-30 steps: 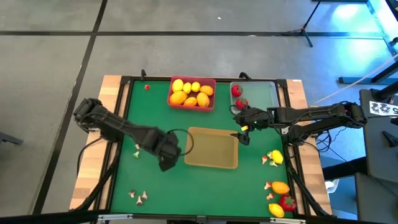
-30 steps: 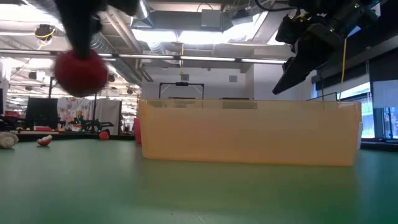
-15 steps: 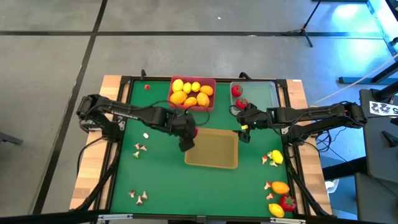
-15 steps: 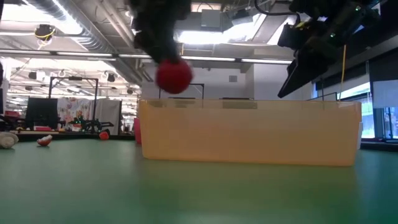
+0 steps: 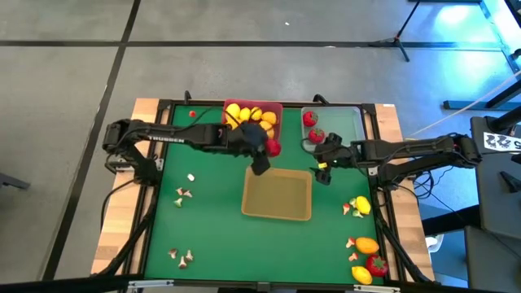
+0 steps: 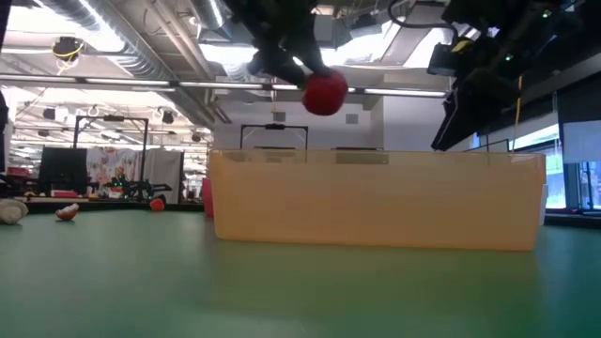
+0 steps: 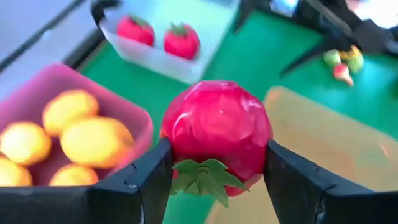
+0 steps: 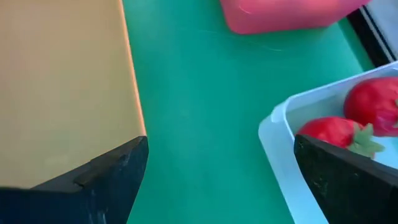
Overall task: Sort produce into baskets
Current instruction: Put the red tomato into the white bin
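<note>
The left hand (image 7: 214, 180) is clamped across the middle of a red fruit (image 7: 216, 132) – light, stiff and smooth, likely slippery – carried above the counter (image 5: 203, 203) between pink basket (image 5: 251, 135) and tan basket (image 5: 278, 196), while the right hand (image 5: 324, 167) hovers empty, fingers apart

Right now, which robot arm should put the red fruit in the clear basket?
Probably the left. The left gripper already holds the red fruit between the pink basket and the clear basket. The right gripper holds nothing.

Right claw (image 5: 323, 159) beside clear basket (image 5: 346, 122); green mat (image 5: 212, 236) likely open
</note>
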Controlling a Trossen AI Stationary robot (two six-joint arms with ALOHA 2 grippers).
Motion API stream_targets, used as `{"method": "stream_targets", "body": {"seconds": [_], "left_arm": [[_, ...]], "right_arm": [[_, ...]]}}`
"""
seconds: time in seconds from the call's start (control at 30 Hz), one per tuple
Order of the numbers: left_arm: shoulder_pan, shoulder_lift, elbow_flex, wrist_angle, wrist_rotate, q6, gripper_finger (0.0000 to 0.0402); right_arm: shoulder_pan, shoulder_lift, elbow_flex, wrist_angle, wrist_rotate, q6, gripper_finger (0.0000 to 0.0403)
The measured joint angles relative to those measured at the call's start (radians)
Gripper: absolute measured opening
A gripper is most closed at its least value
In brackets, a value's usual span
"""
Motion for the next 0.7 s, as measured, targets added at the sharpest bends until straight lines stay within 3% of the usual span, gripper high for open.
{"method": "stream_targets", "body": {"seconds": [0.4, 0.7], "left_arm": [[0.180, 0.089, -0.001, 0.339, 0.147, 0.101, 0.0218], [0.259, 0.200, 0.034, 0.445, 0.256, 0.099, 0.0218]], "right_arm": [[0.000, -0.227, 0.000, -0.080, 0.104, 0.019, 0.0399], [0.000, -0.316, 0.000, -0.122, 0.181, -0.007, 0.0399]]}}
